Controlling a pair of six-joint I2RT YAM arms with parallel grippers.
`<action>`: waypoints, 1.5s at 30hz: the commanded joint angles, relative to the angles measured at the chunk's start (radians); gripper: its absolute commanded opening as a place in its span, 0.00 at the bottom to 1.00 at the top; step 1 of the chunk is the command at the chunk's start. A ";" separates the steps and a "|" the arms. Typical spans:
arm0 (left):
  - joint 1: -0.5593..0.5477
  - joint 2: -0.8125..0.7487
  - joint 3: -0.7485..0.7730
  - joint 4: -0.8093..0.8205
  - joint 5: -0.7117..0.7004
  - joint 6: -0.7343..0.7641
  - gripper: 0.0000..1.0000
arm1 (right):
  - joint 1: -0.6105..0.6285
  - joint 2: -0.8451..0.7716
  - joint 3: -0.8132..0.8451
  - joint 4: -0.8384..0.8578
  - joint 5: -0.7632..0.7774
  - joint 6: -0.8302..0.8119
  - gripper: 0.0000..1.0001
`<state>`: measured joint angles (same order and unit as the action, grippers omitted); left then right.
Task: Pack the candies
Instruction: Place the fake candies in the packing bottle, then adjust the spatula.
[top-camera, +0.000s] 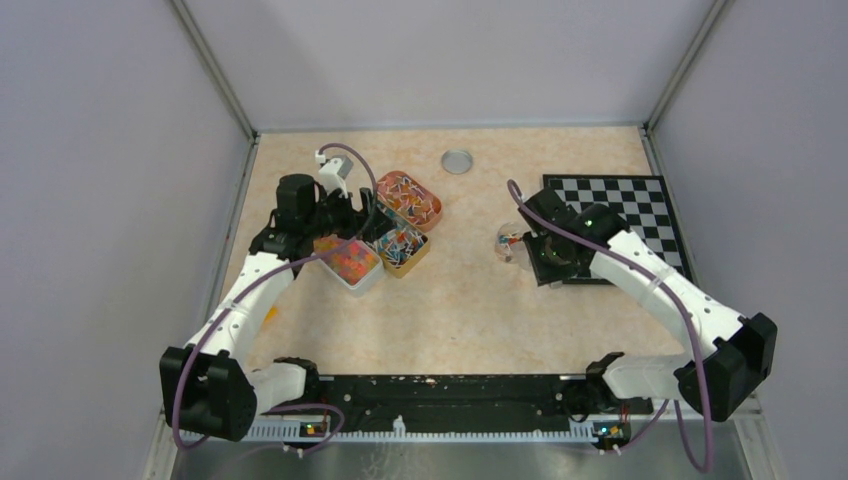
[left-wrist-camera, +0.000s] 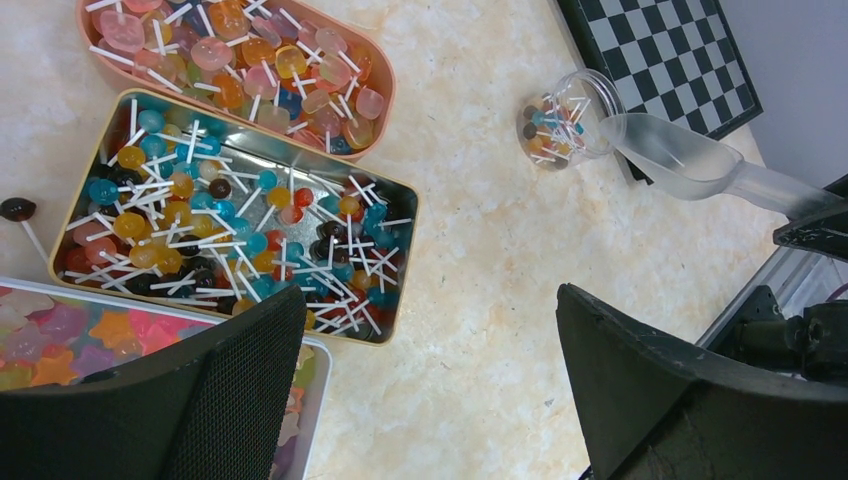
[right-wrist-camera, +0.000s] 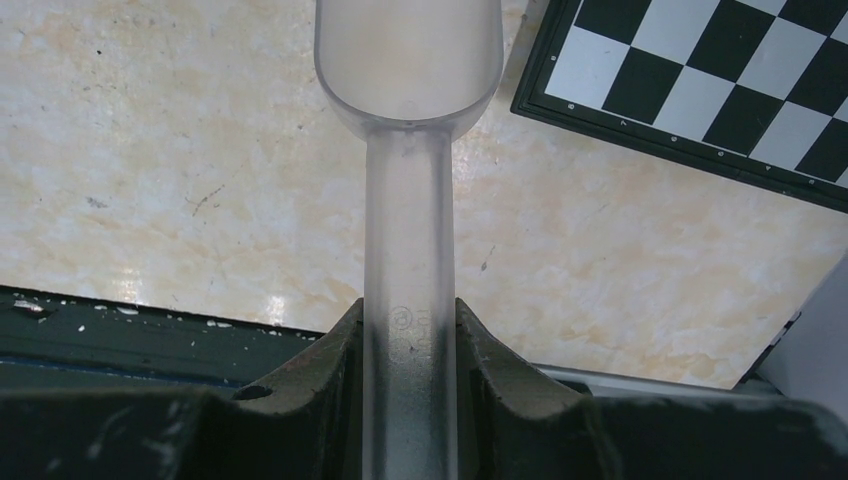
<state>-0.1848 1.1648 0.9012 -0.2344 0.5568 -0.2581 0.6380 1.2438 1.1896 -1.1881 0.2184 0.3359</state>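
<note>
**Marbled worktop, empty scoop at the jar's mouth**

Beige marbled worktop (top-camera: 470, 310) is carrying everything, with pale walls closing it in. We are gripping the clear scoop (right-wrist-camera: 410, 60) with the right gripper (right-wrist-camera: 410, 330), its jaws clenched on the handle from both sides so that the bowl is reaching forward toward the jar (left-wrist-camera: 565, 120). In the left wrist view the scoop's lip is sitting right at the jar's rim, which is where a load would be tipping in. The bowl is looking empty, so we are judging that a trip back to the tins is due.

Some of the candies (left-wrist-camera: 548, 125), small lollipops on white sticks, are lying in the jar; we cannot tell whether it is standing upright or leaning. The bulk are waiting left of centre in the overhead frame:
- an oval orange tin (top-camera: 410, 198) of lollipops
- a rectangular tin (top-camera: 400, 248) of lollipops
- a white tray (top-camera: 348, 260) of soft pink and orange pieces

Our left gripper (left-wrist-camera: 430, 300) is hanging released, fingers spread wide over the tins and grasping nothing; it is too high up to be steadying a tin. The jar's lid (top-camera: 457, 161) is lying near the top centre, well apart, leaving the mouth free for filling. The chessboard (top-camera: 625, 215) is sitting at the right.
</note>
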 joint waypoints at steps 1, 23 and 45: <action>-0.004 -0.026 0.010 0.018 -0.016 0.025 0.99 | -0.009 0.005 0.062 -0.021 0.002 -0.012 0.00; -0.004 -0.057 0.013 0.083 0.137 -0.124 0.99 | 0.091 -0.106 -0.009 0.343 -0.213 -0.134 0.00; -0.004 -0.049 0.044 0.107 0.240 -0.199 0.99 | 0.282 -0.069 -0.056 0.764 -0.261 -0.228 0.00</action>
<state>-0.1856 1.1103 0.9352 -0.1795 0.7532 -0.4255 0.9081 1.1847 1.0870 -0.5278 -0.0189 0.1528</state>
